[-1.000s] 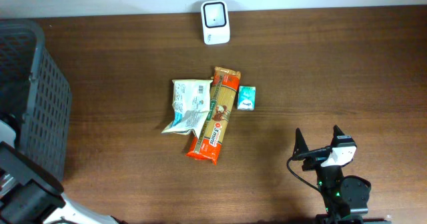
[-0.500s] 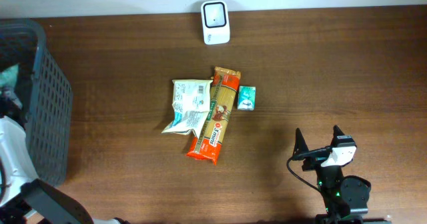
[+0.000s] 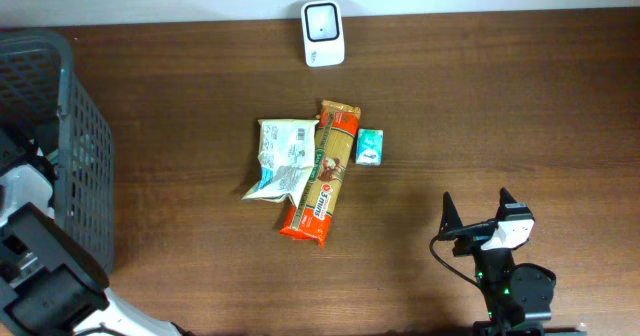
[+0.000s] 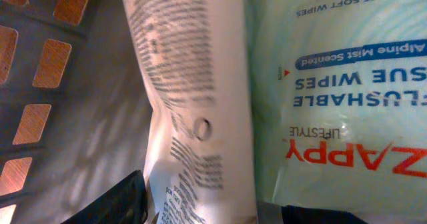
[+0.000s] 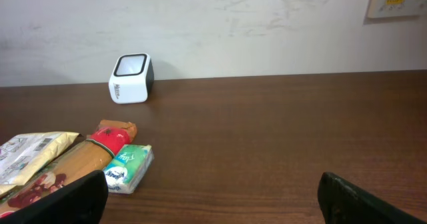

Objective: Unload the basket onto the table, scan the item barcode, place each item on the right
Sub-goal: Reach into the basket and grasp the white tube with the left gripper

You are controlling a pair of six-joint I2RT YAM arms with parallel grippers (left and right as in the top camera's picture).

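In the left wrist view, a white packet [image 4: 200, 111] with black print lies in the grey basket [image 4: 73, 117], beside a pale pack of flushable wipes [image 4: 340, 84]. My left gripper [image 4: 223, 207] straddles the white packet's near end. Its jaws are open, with a gap showing at the right finger. No barcode shows on the packet. The white scanner [image 3: 323, 33] [image 5: 130, 79] stands at the table's back edge. Near the front right, my right gripper [image 3: 478, 211] [image 5: 213, 204] hangs open and empty above bare wood.
A white pouch [image 3: 280, 158], a long pasta pack [image 3: 327, 171] and a small teal tissue pack [image 3: 370, 146] [image 5: 127, 167] lie mid-table. The dark mesh basket [image 3: 85, 156] fills the left edge, with my left arm [image 3: 30, 236] at its near side.
The left arm has moved right and toward the back in the basket, and the basket's right wall has shifted slightly right. The right arm and the table items have not moved.
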